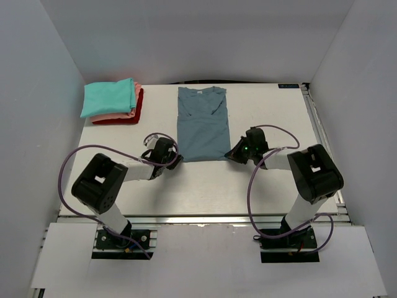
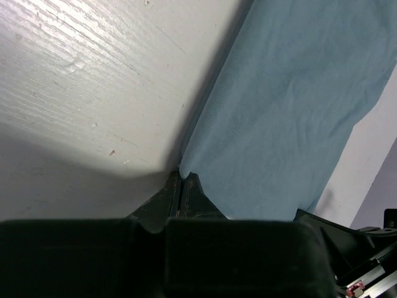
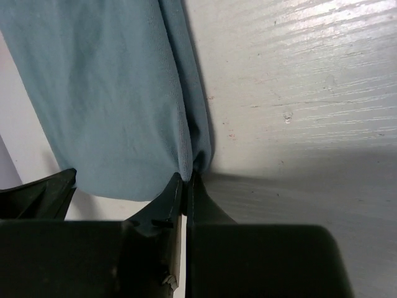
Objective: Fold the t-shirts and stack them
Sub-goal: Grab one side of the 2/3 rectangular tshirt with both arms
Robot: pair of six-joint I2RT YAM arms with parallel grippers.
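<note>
A slate-blue t-shirt lies flat mid-table as a long strip, sides folded in, collar at the far end. My left gripper is shut on its near left corner; the left wrist view shows the jaws pinched together on the cloth edge, the blue t-shirt spreading away to the right. At the near right corner my right gripper is shut on the hem; in the right wrist view the gripper clamps bunched cloth of the t-shirt. A stack of folded t-shirts, teal over pink over red, sits far left.
White walls enclose the table on three sides. Purple cables loop beside both arms. The folded stack lies close to the left wall. A small blue label sits at the far right edge.
</note>
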